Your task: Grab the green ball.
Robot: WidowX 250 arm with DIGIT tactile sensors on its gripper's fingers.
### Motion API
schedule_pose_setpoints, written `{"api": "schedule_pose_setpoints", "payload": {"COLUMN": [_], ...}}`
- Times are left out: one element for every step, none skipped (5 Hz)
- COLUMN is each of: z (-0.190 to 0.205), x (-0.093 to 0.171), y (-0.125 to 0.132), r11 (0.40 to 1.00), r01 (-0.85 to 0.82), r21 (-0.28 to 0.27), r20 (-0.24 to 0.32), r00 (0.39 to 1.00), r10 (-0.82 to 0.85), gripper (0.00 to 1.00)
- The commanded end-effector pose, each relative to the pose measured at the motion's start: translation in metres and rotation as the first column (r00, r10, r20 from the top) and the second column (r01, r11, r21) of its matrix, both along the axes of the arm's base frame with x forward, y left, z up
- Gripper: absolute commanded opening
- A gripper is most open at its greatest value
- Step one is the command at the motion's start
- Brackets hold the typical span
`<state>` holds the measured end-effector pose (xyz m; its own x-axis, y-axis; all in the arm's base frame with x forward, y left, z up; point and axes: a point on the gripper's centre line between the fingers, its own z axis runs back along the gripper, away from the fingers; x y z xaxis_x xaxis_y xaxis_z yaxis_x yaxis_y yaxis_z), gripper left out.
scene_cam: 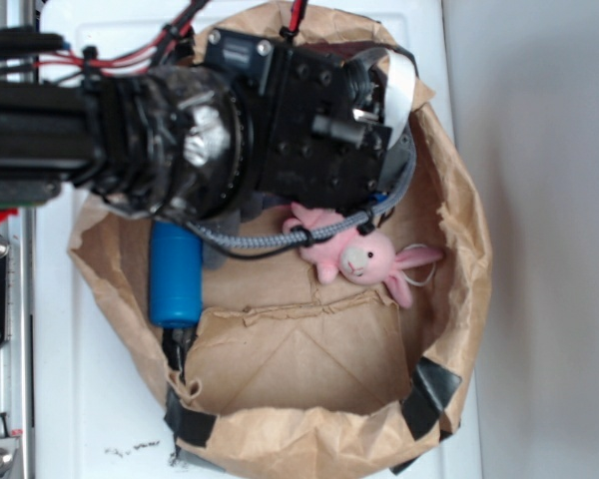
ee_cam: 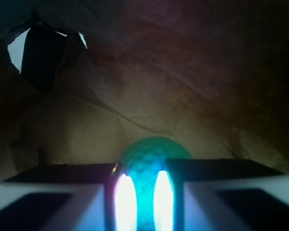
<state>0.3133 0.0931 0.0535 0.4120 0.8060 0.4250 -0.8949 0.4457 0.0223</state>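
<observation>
In the wrist view the green ball (ee_cam: 151,154), mint-green and finely dimpled, sits between my two fingers, lit bright from below. My gripper (ee_cam: 144,192) is shut on the ball, with the dark left finger (ee_cam: 62,185) and right finger (ee_cam: 231,178) pressed against its sides. The top of the ball rises above the fingers against the brown paper. In the exterior view the ball and the fingertips are hidden under the black arm and wrist (scene_cam: 309,110), which reach down into the paper bag (scene_cam: 309,444).
A pink plush bunny (scene_cam: 364,257) lies in the bag just below the wrist. A blue cylinder (scene_cam: 175,271) lies along the bag's left side. Crumpled bag walls (ee_cam: 183,86) close in ahead, and black tape (scene_cam: 434,389) holds the rim.
</observation>
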Motion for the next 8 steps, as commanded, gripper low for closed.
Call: {"api": "schedule_pose_setpoints", "payload": {"z": [0.024,0.036,0.054,0.075,0.089,0.104,0.117,0.127], "x": [-0.009,-0.007,-0.005,-0.005,-0.007,-0.006,-0.001,0.002], "y": [0.011,0.007,0.008,0.013,0.019,0.018,0.010,0.002], "r11": [1.000,0.999,0.994,0.984,0.969,0.951,0.936,0.909], "r01": [0.002,0.047,0.091,0.123,0.168,0.238,0.297,0.349], "r21": [0.010,-0.010,-0.065,-0.128,-0.181,-0.195,-0.191,-0.227], "r20": [0.064,0.086,0.122,0.157,0.174,0.160,0.095,0.076], "r00": [0.998,0.995,0.989,0.982,0.975,0.965,0.954,0.937], "r10": [-0.003,-0.046,-0.083,-0.103,-0.137,-0.208,-0.283,-0.341], "gripper": [0.00,0.00,0.00,0.00,0.00,0.00,0.00,0.00]}}
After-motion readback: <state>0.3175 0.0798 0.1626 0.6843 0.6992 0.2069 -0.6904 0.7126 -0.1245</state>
